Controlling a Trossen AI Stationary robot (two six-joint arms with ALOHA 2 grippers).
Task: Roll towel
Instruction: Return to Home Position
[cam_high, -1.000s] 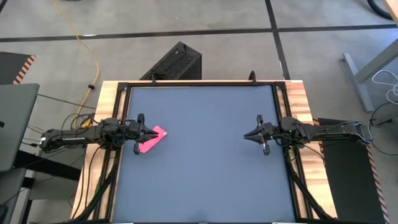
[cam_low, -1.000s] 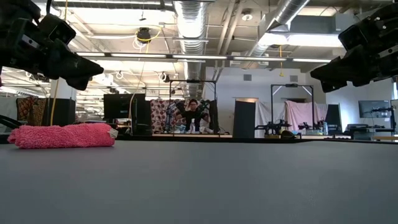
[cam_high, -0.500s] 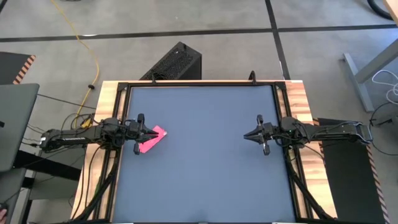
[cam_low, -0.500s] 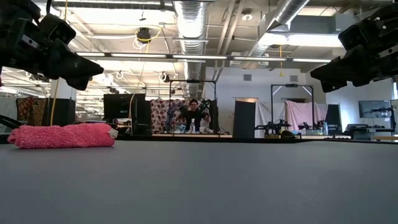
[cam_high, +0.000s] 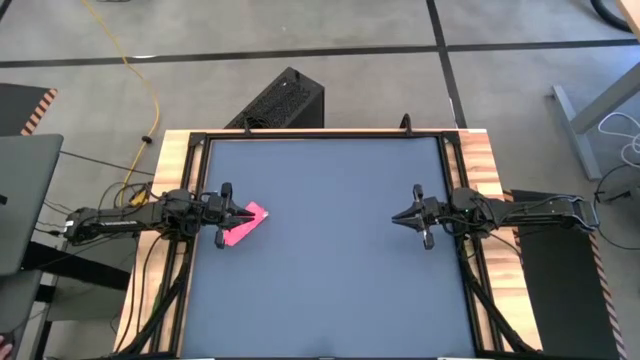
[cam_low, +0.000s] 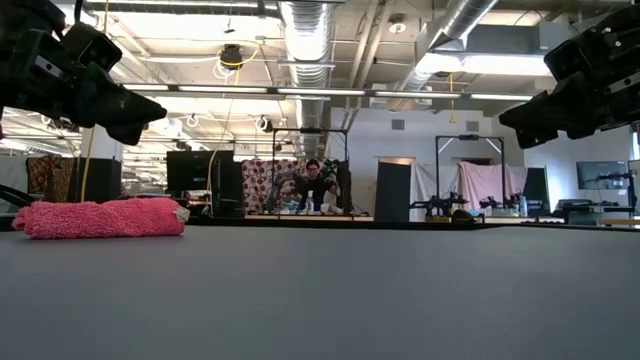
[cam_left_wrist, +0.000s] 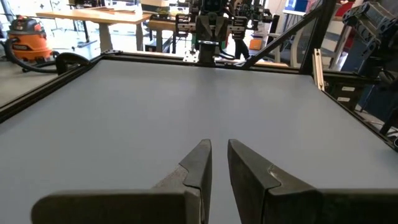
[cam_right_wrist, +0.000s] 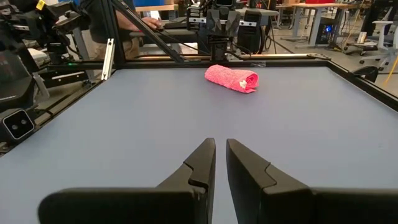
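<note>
Towel (cam_high: 243, 227) sits rolled by the table's (cam_high: 330, 260) left edge, just under the left gripper (cam_high: 240, 213), which like the right gripper (cam_high: 399, 217) hovers empty, fingers pinched together, so I'd guess they're just parking now.

Four cameras watching one table (cam_high: 330, 280)
The high one is looking straight down on all of it; the low one is skimming level across its top into the room. Wrist cameras are peering close past the left claw (cam_left_wrist: 219, 144) and right claw (cam_right_wrist: 220, 142), facing each other.
</note>
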